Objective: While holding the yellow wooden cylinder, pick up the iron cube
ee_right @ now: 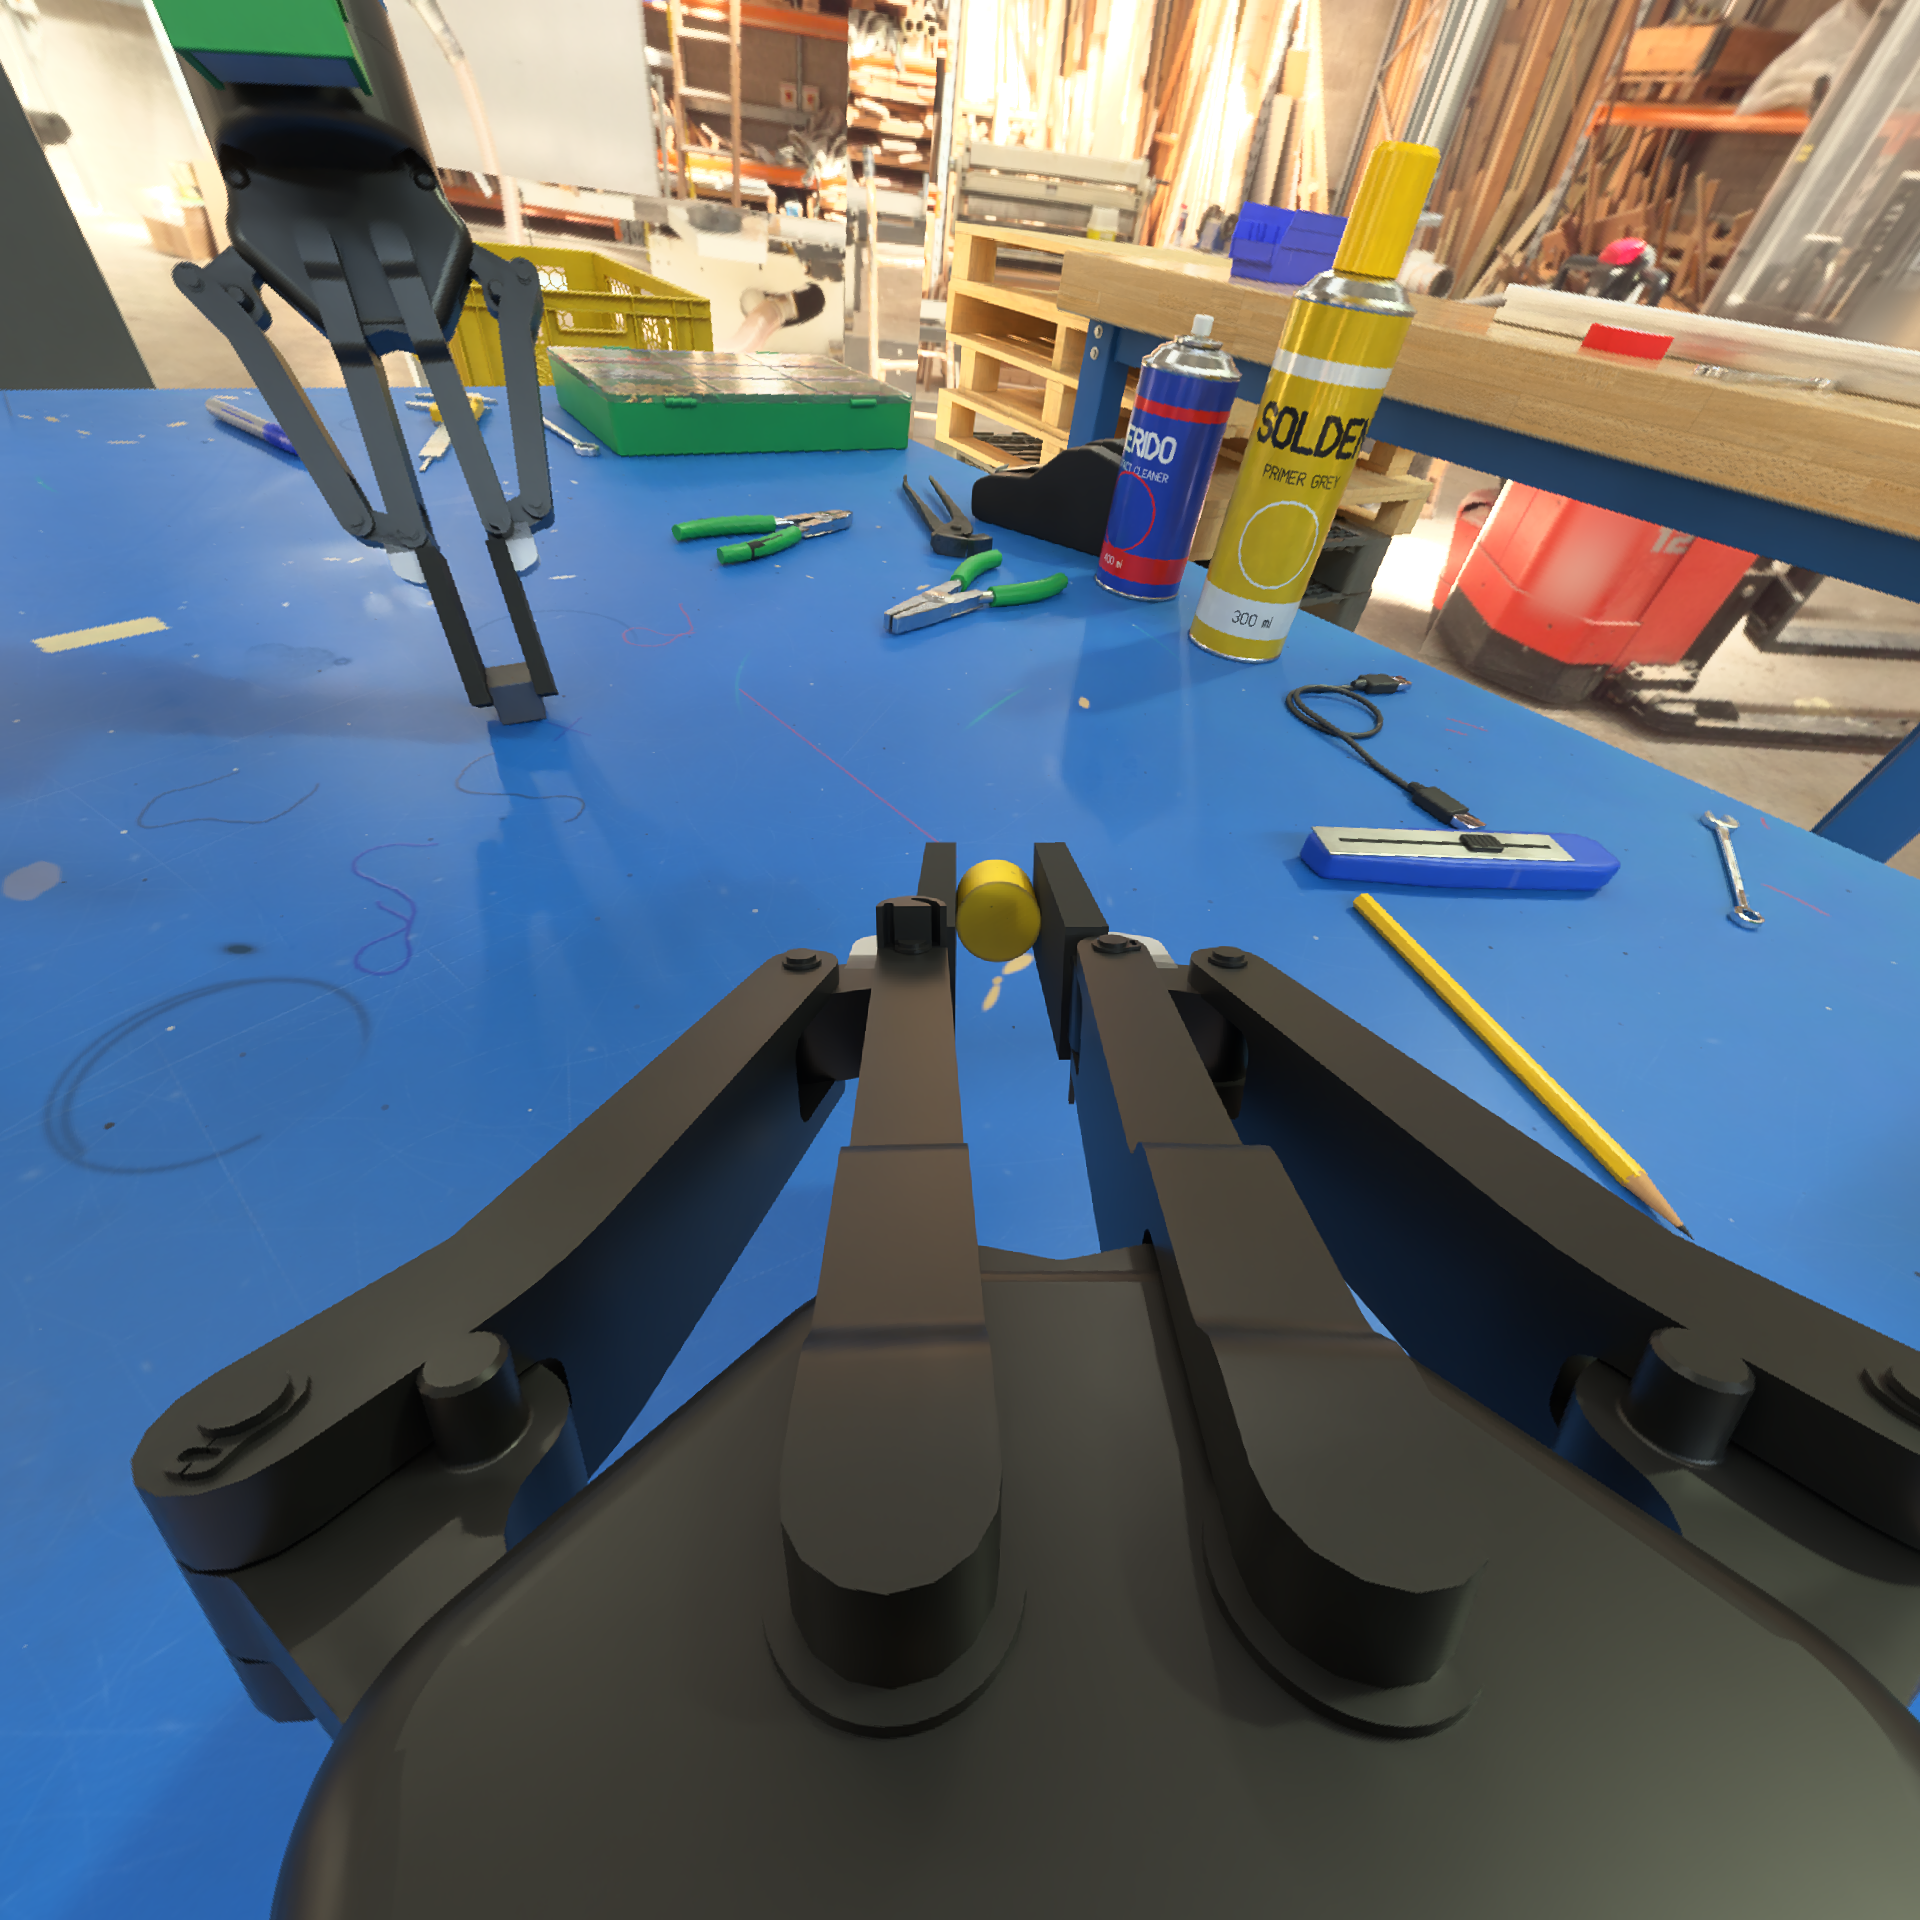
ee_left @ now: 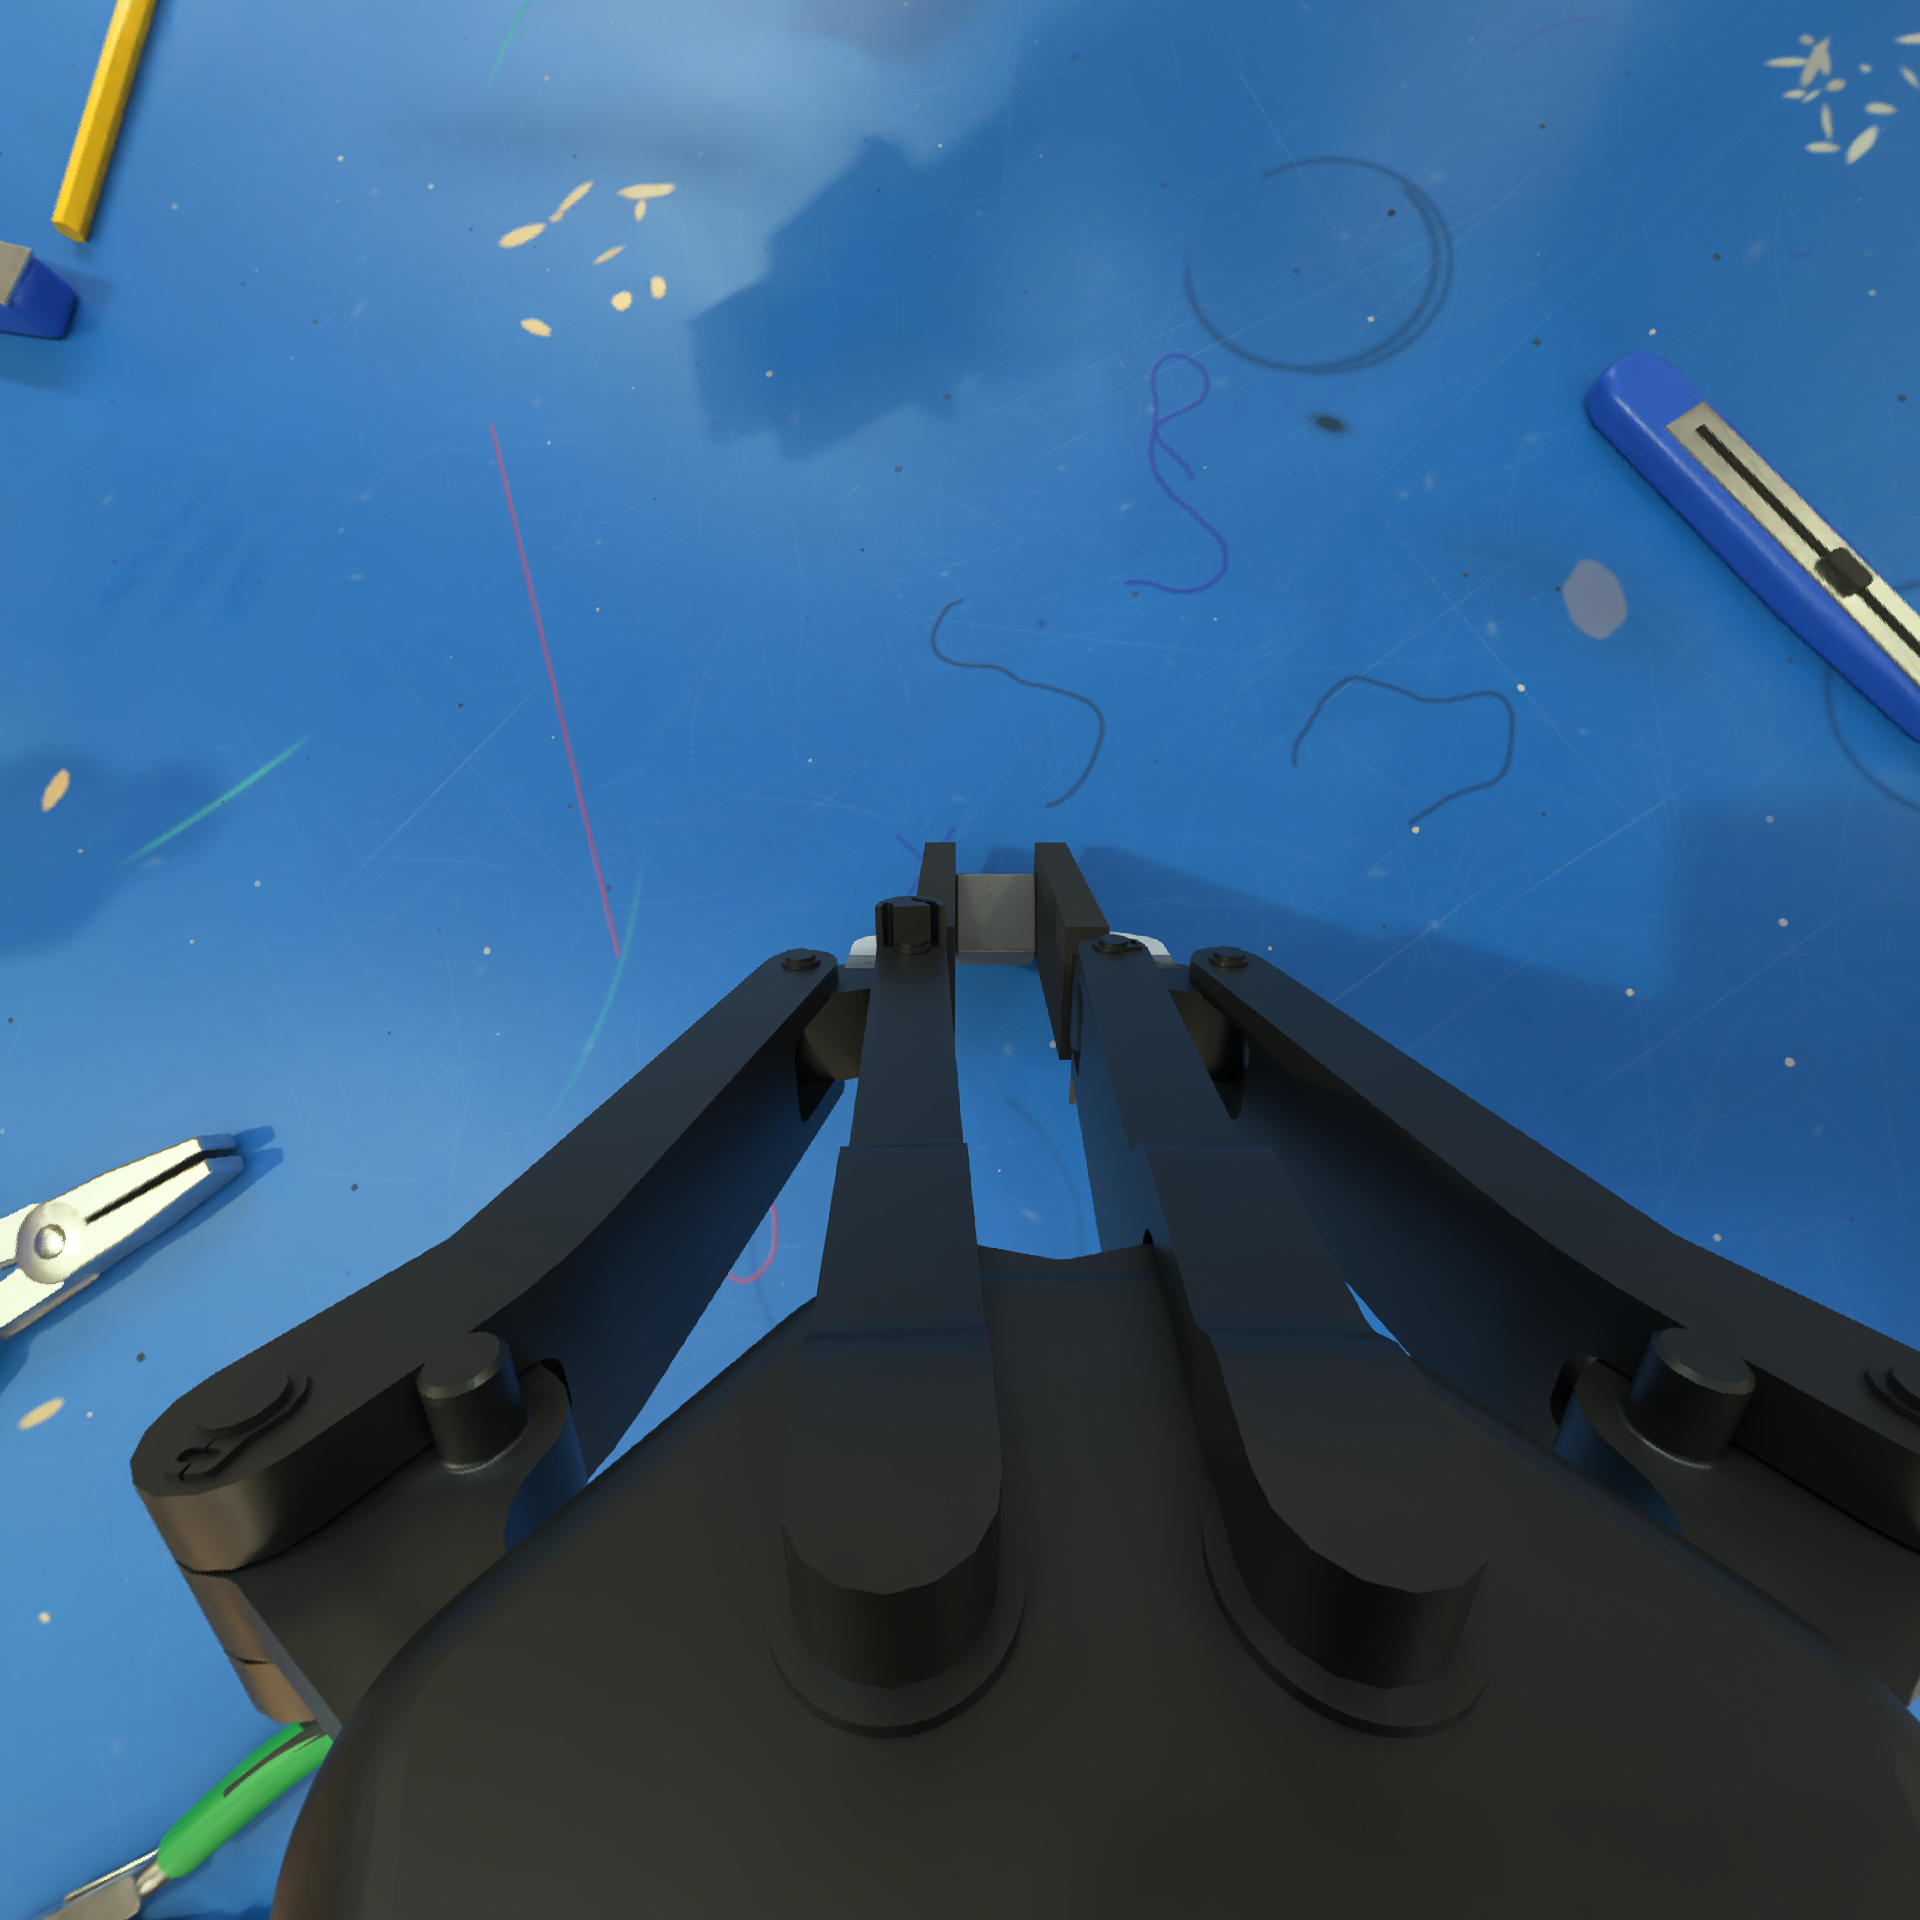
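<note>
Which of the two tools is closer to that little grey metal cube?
Left. The left tool is closed around the cube at the table. The right tool is well away, holding the yellow cylinder.

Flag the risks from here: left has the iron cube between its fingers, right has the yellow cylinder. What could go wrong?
1. The left gripper holds the iron cube only at its fingertips, and in the right wrist view the cube sits low between them, near the blue table; it may slip on the lift.
2. The right gripper pinches the yellow cylinder on its curved side, so a jolt could roll it out.
</note>
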